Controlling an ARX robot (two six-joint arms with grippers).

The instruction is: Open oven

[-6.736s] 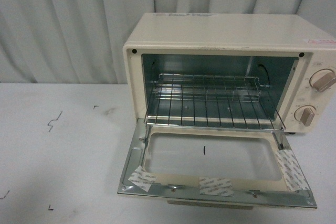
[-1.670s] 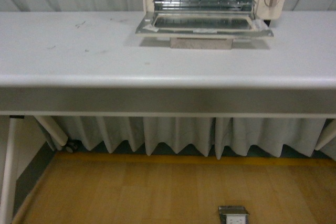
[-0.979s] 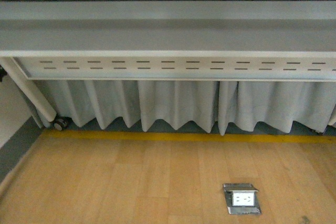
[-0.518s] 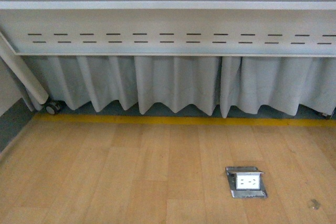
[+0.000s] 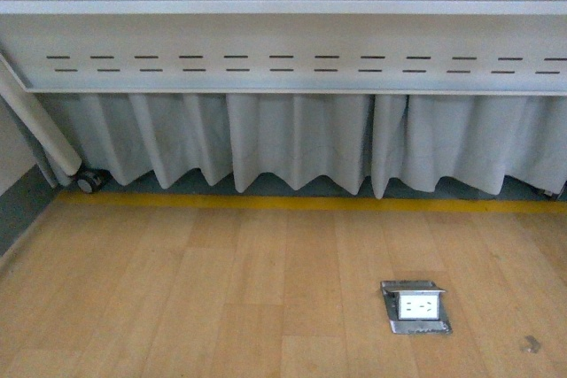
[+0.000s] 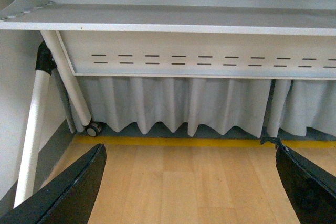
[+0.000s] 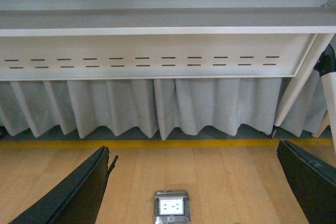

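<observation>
Pale wooden floor [image 5: 221, 298] fills the lower part of all three views. The oven is not seen in any view, so its place relative to either pincer cannot be told.

Front view: the underside of the grey surface [image 5: 283, 6] is seen from below, with a slotted white panel [image 5: 283, 64] under it. A pleated grey curtain [image 5: 301, 143] hangs behind, ending just above a yellow floor stripe [image 5: 292, 204]. A white leg [image 5: 35, 126] slants down to a caster wheel [image 5: 89, 183] at the left. A metal floor socket box [image 5: 415, 307] is set into the wood, lid raised, with a white outlet face inside. Neither arm is seen here.

Left wrist view: the left pincer [image 6: 189, 187] is held low, facing the panel and curtain. Its two dark fingers [image 6: 68, 192] are spread wide, at opposite edges of the frame, with nothing between them but floor. A white tubular leg [image 6: 32, 129] with a black joint stands to one side.

Right wrist view: the right pincer [image 7: 199, 187] is posed likewise, its dark fingers [image 7: 73, 192] wide apart and holding nothing. The floor socket box [image 7: 170, 205] is seen on the floor between them, well apart from both. A white leg [image 7: 331, 98] with a black joint shows at the edge.
</observation>
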